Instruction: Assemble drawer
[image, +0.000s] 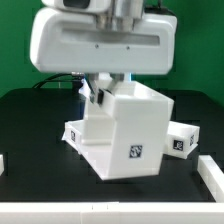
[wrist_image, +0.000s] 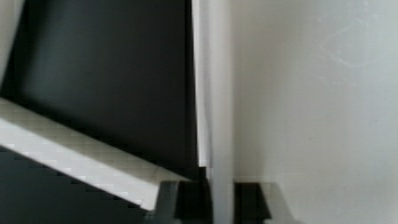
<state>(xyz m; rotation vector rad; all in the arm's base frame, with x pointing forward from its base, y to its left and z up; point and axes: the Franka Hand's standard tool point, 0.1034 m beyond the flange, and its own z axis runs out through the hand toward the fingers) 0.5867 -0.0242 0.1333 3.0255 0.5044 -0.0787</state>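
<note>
As the two dark fingers (wrist_image: 178, 205) come into the wrist view, a thin white wall is seen caught between them, so the two-finger gripper (wrist_image: 214, 195) is judged to be clenched on that wall, not released. The wall is the upper rim of the large white plastic cube-like shell (image: 130, 130), and in the exterior view the gripper (image: 100, 95) is seen biting on that rim from above, under the bulky white arm.

The shell is held tilted near the middle of the black table (image: 30, 110), with its open mouth turned up towards the arm and a low corner pointed at the camera. Whether that corner rests on the table or hangs just clear cannot be told. The rim is probably chosen because it is the only part thin enough for the jaws to span. The tilt suggests the shell is being turned or repositioned so that its opening can take a tray.

The plastic looks smooth, matt and rigid, with flat panels and crisp edges, and a black-and-white square tag (image: 135, 152) is printed on the near face.

Just beside the shell, on the exterior view's left, a small white tagged tray (image: 72, 133) is partly hidden. A second small white tagged piece (image: 181, 141) lies near on the right. No knobs can be made out on either.
</note>
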